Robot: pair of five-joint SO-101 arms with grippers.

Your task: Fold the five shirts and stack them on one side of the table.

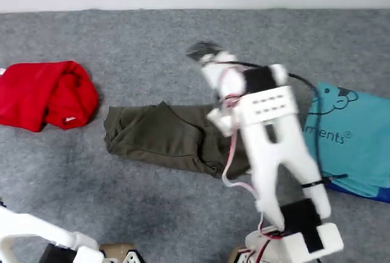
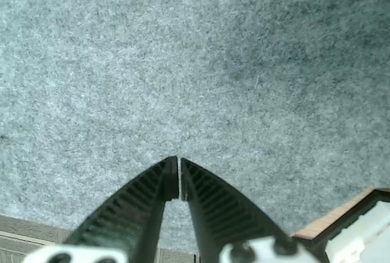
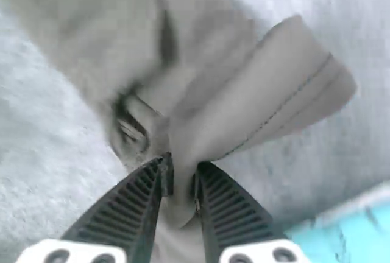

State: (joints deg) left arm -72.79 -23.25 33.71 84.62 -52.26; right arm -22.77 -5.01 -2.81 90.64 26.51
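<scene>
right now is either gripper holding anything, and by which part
Right gripper pinches a bunched fold of the olive shirt beside a stitched hem; left gripper holds nothing.

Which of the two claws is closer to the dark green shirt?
The right. The right claw grips a fold of the dark green shirt; the left claw sits shut above bare grey felt, away from the shirt.

Bunched red shirt [image 1: 46,95], olive shirt [image 1: 161,136], teal shirt [image 1: 353,144]
</scene>
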